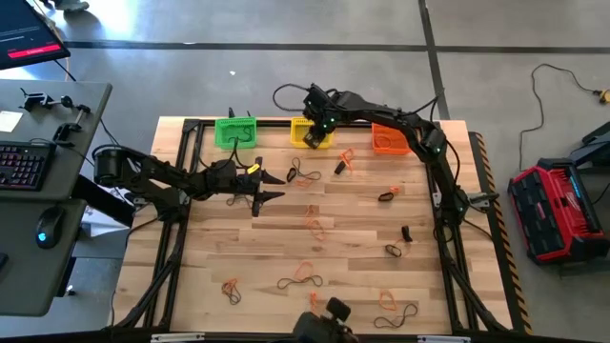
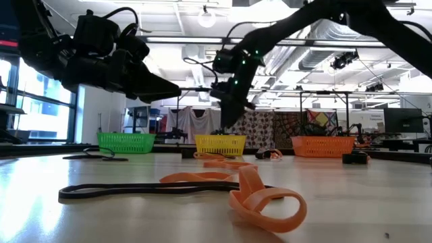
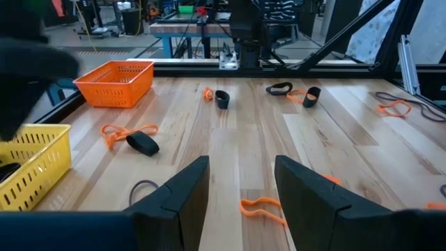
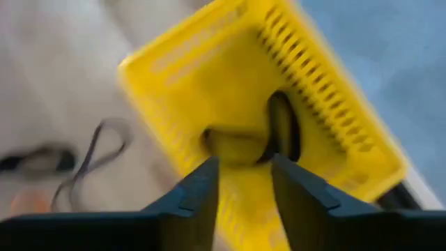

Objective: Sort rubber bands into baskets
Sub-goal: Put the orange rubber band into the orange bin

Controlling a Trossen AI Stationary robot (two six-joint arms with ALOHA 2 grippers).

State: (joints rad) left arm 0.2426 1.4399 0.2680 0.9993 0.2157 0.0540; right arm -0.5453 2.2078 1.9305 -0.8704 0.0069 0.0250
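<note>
Left arm reaches in low from the tabletop's left edge, stretched flat toward the middle, and its left tool (image 1: pixel 270 187) hovers above the wood with the two dark fingers (image 3: pixel 182 192) clearly spread apart, nothing between them. Right arm rises from the right edge, elbows up and arcs across to the far edge, wrist bent so the right tool (image 1: pixel 313 131) points downward. In its own wrist view the right tool's fingers (image 4: pixel 198 192) stand with a gap between them, nothing pinched.
</note>
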